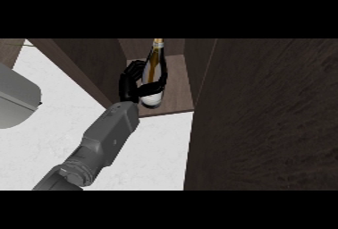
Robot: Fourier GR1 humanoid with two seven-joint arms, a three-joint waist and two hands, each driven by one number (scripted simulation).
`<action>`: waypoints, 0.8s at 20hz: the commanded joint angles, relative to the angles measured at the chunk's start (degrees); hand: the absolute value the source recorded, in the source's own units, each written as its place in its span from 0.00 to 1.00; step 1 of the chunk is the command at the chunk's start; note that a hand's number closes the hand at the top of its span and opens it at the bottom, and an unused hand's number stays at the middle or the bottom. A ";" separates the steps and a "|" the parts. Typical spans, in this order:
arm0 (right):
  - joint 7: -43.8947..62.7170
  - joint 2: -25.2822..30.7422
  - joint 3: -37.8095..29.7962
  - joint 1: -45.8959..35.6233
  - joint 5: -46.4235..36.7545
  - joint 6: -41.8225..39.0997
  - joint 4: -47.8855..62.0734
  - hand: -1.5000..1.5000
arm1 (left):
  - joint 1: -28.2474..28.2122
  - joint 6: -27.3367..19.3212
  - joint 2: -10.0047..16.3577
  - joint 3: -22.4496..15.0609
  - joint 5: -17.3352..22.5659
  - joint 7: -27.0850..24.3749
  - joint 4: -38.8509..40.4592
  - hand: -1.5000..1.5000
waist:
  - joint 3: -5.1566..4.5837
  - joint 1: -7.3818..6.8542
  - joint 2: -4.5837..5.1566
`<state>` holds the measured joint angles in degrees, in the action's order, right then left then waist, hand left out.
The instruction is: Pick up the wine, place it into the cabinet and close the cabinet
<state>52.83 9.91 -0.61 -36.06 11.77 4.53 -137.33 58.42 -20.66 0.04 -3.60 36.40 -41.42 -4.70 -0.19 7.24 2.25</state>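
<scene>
A dark wine bottle (154,74) with a gold-foiled neck and a pale base lies tilted inside the open cabinet, neck pointing toward the back, just over the brown shelf (177,103). My left hand (132,82) is shut on the bottle's body, with the hand's bulk on the bottle's left and a finger wrapped round its right side. The grey forearm runs up from the lower left edge to the cabinet's mouth. The right hand does not show.
A large dark wooden door panel (264,116) fills the right side, swung open. Another dark panel (82,67) flanks the opening on the left. A grey rounded object (16,98) sits at the far left on the white marbled counter (158,147).
</scene>
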 commanded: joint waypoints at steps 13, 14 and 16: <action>-0.31 -1.33 -0.44 -0.45 3.12 -0.55 0.13 0.00 | -7.27 3.90 -0.04 -1.74 3.29 -2.91 -0.28 1.00 | -0.10 2.64 -0.05; -0.25 -1.01 -0.53 0.07 4.29 -1.44 -0.84 0.00 | -8.70 2.94 -0.04 -2.02 3.50 -3.82 -0.04 1.00 | -0.08 3.66 -0.03; -1.36 -1.23 -0.60 -0.06 3.55 -1.64 0.64 0.00 | -8.89 3.47 -0.04 -3.34 3.10 -3.15 -0.29 1.00 | -0.07 2.85 -0.14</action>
<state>52.08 8.81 -0.57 -36.49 13.56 3.38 -136.67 50.91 -17.05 0.00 -5.52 39.46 -44.38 -4.87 -0.28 10.15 2.18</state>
